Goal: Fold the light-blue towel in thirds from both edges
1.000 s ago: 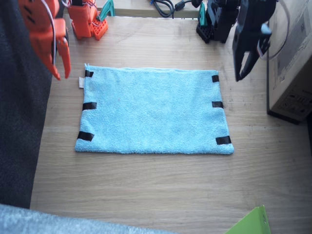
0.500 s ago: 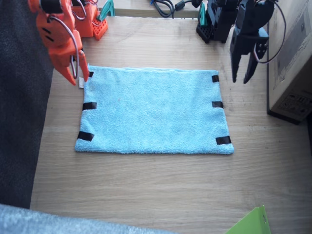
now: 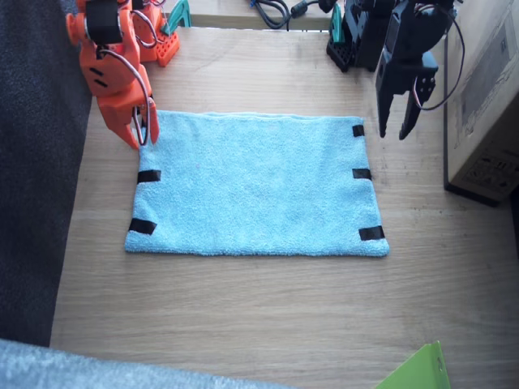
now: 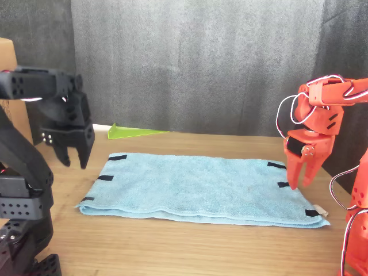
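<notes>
The towel point(image 3: 255, 185) lies flat and unfolded mid-table point(image 3: 268, 316), 3 tape strips point(image 3: 148, 176) on each short edge. Right gripper point(image 3: 139, 136) hangs over its corner, fingers nearly together. Left gripper point(image 3: 393, 130) hovers beside the opposite edge, fingers spread

Pale wooden table point(image 3: 268, 308) filling the scene, cardboard box point(image 3: 486, 97) sitting at one edge, bright green sheet corner point(image 3: 418, 371) poking in at the near edge, black cables point(image 3: 276, 10) coiled at the far edge, dark grey curtain point(image 4: 195, 63) hanging behind
</notes>
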Controlling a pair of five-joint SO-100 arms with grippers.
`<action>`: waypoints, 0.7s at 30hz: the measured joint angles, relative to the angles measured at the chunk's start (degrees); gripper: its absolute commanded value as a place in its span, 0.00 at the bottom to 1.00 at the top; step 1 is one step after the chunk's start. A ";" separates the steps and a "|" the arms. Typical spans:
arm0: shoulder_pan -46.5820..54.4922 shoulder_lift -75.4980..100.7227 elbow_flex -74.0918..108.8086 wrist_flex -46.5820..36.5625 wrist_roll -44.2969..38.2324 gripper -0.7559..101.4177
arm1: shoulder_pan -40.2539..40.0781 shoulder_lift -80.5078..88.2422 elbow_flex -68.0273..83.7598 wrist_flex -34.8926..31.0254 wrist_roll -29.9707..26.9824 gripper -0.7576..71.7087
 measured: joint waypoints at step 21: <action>-8.96 -11.69 -3.52 -2.11 -2.64 0.23 | -3.52 0.00 2.99 -0.70 -3.34 0.27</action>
